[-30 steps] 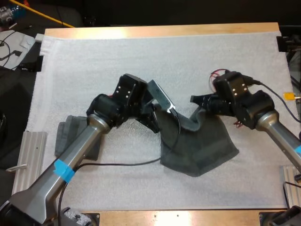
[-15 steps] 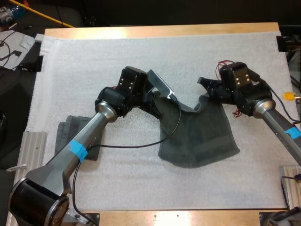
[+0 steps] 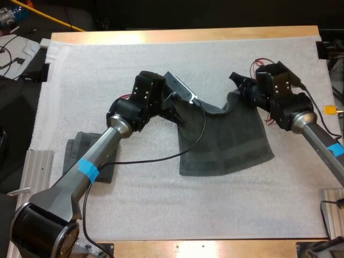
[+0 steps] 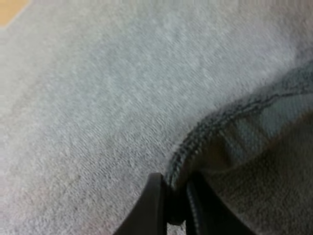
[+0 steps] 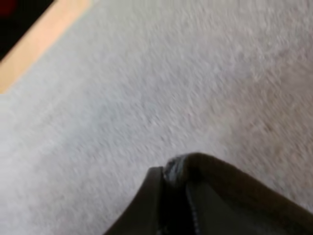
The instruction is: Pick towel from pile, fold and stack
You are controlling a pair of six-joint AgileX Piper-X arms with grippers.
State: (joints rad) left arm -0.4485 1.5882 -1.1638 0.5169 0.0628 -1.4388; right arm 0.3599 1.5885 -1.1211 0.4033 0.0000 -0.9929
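Observation:
A dark grey-green towel (image 3: 226,148) lies spread in the middle of the white mat, its far edge lifted between my two grippers. My left gripper (image 3: 180,114) is shut on the towel's far left corner (image 4: 182,155), the hem pinched between its black fingers (image 4: 151,205). On the far right corner (image 5: 186,164), my right gripper (image 3: 236,88) is shut too, with the cloth pressed between its fingers (image 5: 146,200). A folded towel stack (image 3: 80,156) rests at the mat's left, partly hidden under my left arm.
The white mat (image 3: 161,59) covers most of the wooden table (image 3: 183,35). Metal rails stand at the near left (image 3: 32,177) and near right (image 3: 330,204) edges. Bare mat stretches beyond the towel and along the front.
Both grippers moved toward the table's far side with the towel corners, drawing the cloth flatter and wider. The right gripper hardly shifted sideways.

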